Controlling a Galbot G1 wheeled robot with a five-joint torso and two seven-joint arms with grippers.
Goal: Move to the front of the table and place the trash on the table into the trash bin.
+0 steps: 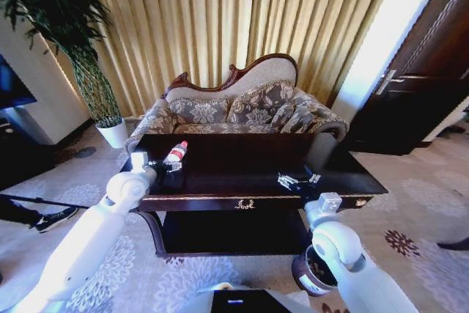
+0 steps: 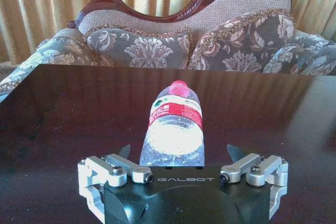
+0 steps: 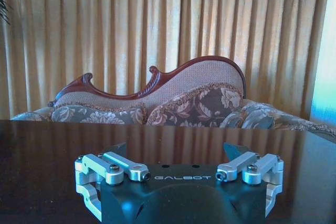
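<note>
The trash in sight is a clear plastic bottle (image 1: 176, 153) with a red cap and a white-red label, lying on its side on the left part of the dark glossy table (image 1: 242, 159). My left gripper (image 1: 168, 166) hovers low at the bottle's base end, open. In the left wrist view the bottle (image 2: 173, 129) lies between the spread fingers (image 2: 125, 152) without touching them. My right gripper (image 1: 297, 179) stands open over the table's right front, with nothing between its fingers (image 3: 234, 149). The dark round trash bin (image 1: 308, 275) sits on the carpet at the front right, partly hidden by my right arm.
A carved floral sofa (image 1: 242, 108) stands right behind the table, with gold curtains beyond it. A white plant pot (image 1: 113, 134) is at the back left and a dark door (image 1: 425, 86) at the right. A low shelf (image 1: 227, 231) runs under the tabletop.
</note>
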